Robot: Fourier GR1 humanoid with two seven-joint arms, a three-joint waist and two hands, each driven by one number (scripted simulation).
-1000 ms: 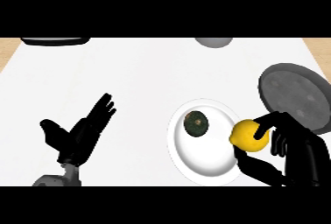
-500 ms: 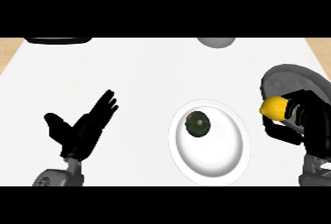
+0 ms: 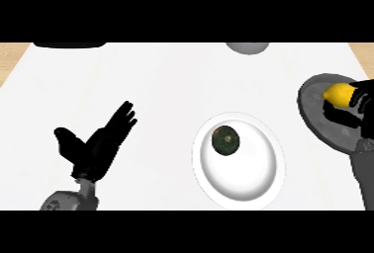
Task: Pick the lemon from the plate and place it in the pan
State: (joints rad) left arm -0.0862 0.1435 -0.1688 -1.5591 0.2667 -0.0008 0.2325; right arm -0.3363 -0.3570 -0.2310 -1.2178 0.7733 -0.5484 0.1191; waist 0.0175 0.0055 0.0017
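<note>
**Lemon held over the pan, right of the plate**

The right hand (image 3: 361,100) has its fingers curled round the lemon (image 3: 337,92), well to the right of the plate (image 3: 241,180) and a little farther back. Hand and lemon sit over the grey pan (image 3: 320,126), which lies just right of the plate; whether the lemon touches the pan cannot be told. A dark green round fruit (image 3: 226,140) lies on the plate's far half. The left hand (image 3: 95,147) rests left of the plate, fingers straight and spread.
</note>
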